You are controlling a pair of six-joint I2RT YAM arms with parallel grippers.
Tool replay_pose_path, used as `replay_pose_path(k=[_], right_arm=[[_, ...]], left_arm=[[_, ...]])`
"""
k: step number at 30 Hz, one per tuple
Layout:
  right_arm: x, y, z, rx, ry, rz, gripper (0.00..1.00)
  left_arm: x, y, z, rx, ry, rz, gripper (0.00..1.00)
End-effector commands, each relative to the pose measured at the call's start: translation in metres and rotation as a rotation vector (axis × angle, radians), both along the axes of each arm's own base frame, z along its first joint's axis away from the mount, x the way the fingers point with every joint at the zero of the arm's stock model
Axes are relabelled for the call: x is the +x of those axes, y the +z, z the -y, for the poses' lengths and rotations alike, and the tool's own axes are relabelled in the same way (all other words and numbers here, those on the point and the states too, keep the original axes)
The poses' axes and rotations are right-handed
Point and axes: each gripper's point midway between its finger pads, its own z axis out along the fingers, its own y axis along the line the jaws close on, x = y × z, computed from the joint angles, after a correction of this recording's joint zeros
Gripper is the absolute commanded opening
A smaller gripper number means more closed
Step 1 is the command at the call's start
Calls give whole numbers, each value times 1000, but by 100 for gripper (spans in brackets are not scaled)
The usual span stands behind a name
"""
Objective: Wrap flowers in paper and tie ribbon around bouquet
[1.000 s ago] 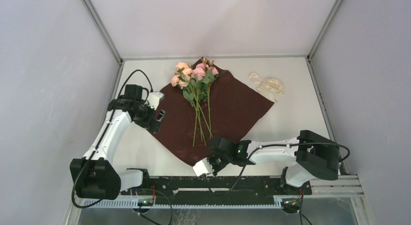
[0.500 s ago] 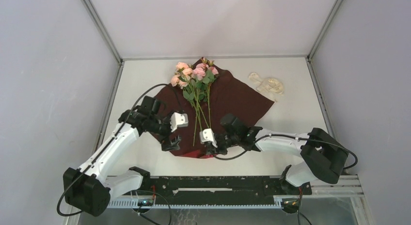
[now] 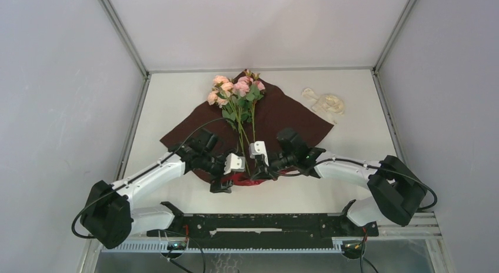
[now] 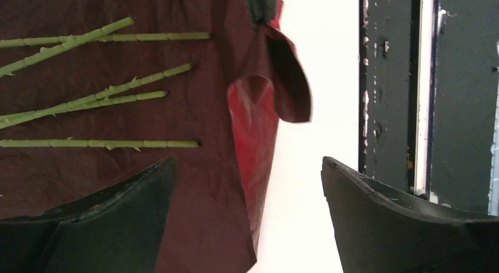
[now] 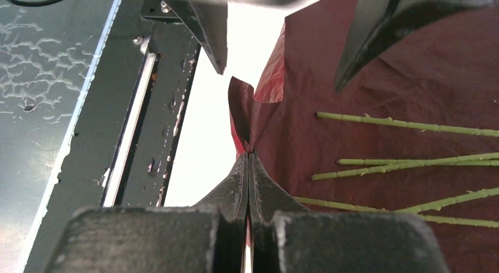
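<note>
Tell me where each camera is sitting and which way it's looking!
Top external: high behind the robot, looking down at the table, flowers and ribbon; the left arm and right arm show.
Left wrist: on the left arm, looking down over the near corner of the paper; its open left gripper frames it.
Right wrist: on the right arm, looking along the right gripper, shut on that corner.
Shared: both wrist views show the lifted corner and green stems.

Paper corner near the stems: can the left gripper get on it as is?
Probably yes: the left gripper hangs open astride the raised edge of the paper, nothing between; the right gripper pinches the corner alongside.
</note>
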Motion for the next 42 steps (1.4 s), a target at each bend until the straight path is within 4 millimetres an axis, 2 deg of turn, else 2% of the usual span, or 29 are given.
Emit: replay_pose_path(k=[1, 3, 6, 8, 9, 10, 11, 17, 19, 22, 27, 32, 35, 39, 42], right_arm=[[0, 33, -6, 111, 33, 48, 0], [2, 36, -4, 114, 26, 52, 0], [3, 37, -1, 111, 23, 53, 0], [2, 36, 0, 107, 26, 48, 0], [1, 36, 0, 107, 26, 45, 0], [1, 36, 1, 106, 24, 40, 6], [3, 39, 2, 108, 13, 34, 15], [13, 50, 24, 88, -113, -141, 77], [15, 46, 26, 70, -158, -179, 83], [15, 39, 25, 63, -216, -268, 85], [13, 13, 23, -16, -313, -413, 87], [-2, -3, 14, -28, -264, -403, 88], [-11, -8, 7, -25, -207, -394, 88], [-5, -16, 2, -6, -220, -384, 87], [4, -30, 0, -24, -275, -396, 83]], left_arm=[[20, 12, 20, -56, 58, 19, 93], [14, 13, 23, -71, 55, -23, 80], [1, 15, 25, -96, 36, -85, 52], [-8, 16, 26, -110, 25, -128, 32], [-11, 16, 26, -112, 30, -148, 18], [-12, 17, 25, -109, 44, -159, 7], [-11, 16, 24, -97, 67, -167, 1], [8, 2, 6, 20, 216, -135, 0], [14, -1, 4, 43, 254, -142, 0], [19, -2, 4, 60, 291, -169, 0], [24, 0, -1, 60, 335, -185, 0], [31, 11, -5, -5, 383, -214, 0], [35, 11, -8, -5, 420, -235, 0], [40, 11, -11, -13, 466, -281, 0], [42, 11, -13, -23, 488, -306, 0]])
